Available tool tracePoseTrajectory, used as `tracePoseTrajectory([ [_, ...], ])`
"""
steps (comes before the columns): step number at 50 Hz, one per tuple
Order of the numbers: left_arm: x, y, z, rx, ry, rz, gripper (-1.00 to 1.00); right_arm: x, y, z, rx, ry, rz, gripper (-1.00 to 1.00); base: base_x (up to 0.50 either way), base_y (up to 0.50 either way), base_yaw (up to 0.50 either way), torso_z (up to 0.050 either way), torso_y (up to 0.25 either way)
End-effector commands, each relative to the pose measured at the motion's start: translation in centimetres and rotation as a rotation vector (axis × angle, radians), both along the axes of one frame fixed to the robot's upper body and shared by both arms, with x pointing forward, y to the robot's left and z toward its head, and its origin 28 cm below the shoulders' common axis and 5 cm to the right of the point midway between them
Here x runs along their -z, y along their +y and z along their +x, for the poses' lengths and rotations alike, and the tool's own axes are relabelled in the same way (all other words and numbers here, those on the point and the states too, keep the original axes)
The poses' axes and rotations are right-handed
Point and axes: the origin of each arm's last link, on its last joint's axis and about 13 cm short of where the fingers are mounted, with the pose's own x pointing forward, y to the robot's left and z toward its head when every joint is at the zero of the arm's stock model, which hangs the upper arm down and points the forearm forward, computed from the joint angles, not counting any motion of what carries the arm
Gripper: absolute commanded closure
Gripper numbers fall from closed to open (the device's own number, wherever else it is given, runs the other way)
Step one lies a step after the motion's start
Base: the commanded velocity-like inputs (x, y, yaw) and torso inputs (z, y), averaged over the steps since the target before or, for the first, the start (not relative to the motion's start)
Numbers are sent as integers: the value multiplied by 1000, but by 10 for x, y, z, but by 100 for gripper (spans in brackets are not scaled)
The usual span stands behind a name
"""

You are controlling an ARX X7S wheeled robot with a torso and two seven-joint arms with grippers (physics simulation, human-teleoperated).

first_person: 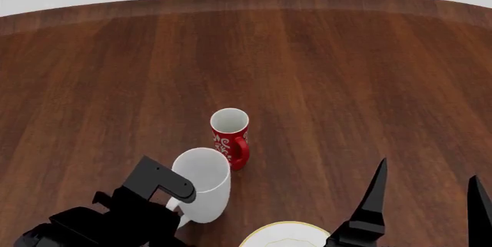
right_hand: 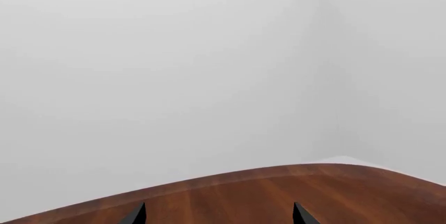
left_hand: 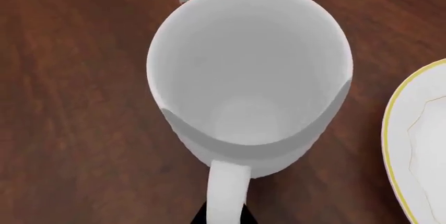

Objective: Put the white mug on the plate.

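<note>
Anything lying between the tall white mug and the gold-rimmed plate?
Nothing: in the left wrist view only bare brown wooden table separates the glossy white mug from the gold-rimmed white plate.

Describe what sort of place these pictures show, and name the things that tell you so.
Probably a simulated dining or kitchen tabletop, not a real room. A wide dark wooden table carries only tableware: a white mug, a red patterned mug and a gold-rimmed plate. Behind it stands a blank pale wall.

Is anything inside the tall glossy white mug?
Empty: the left wrist view looks straight into the tall glossy white mug and shows only its bare white bottom.
</note>
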Motion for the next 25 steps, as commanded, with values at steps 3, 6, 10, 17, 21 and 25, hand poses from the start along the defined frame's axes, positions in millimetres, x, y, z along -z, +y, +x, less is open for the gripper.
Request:
tracePoseTrajectory([
  [3, -21, -2, -6, 22, -68, -5, 100, -1, 1, -4, -1, -3, -1, -100, 0, 0, 0, 0, 0],
  [6, -29, -4, -11, 38, -93, -1, 100, -2, 1, -5, -2, -6, 0, -100, 0, 0, 0, 0, 0],
  [10, -41, -6, -16, 50, -120, -4, 100, -1, 1, -6, -3, -6, 0, -100, 0, 0, 0, 0, 0],
  [17, -55, -10, -29, 87, -157, -5, 100, -1, 0, -8, -3, -8, 3, -100, 0, 0, 0, 0, 0],
  [21, -65, -12, -40, 116, -169, -12, 100, 0, 0, -9, -3, -8, 7, -100, 0, 0, -1, 0, 0],
  [25, -73, -14, -50, 150, -174, -17, 100, 1, 0, -10, -4, -7, 9, -100, 0, 0, 0, 0, 0],
])
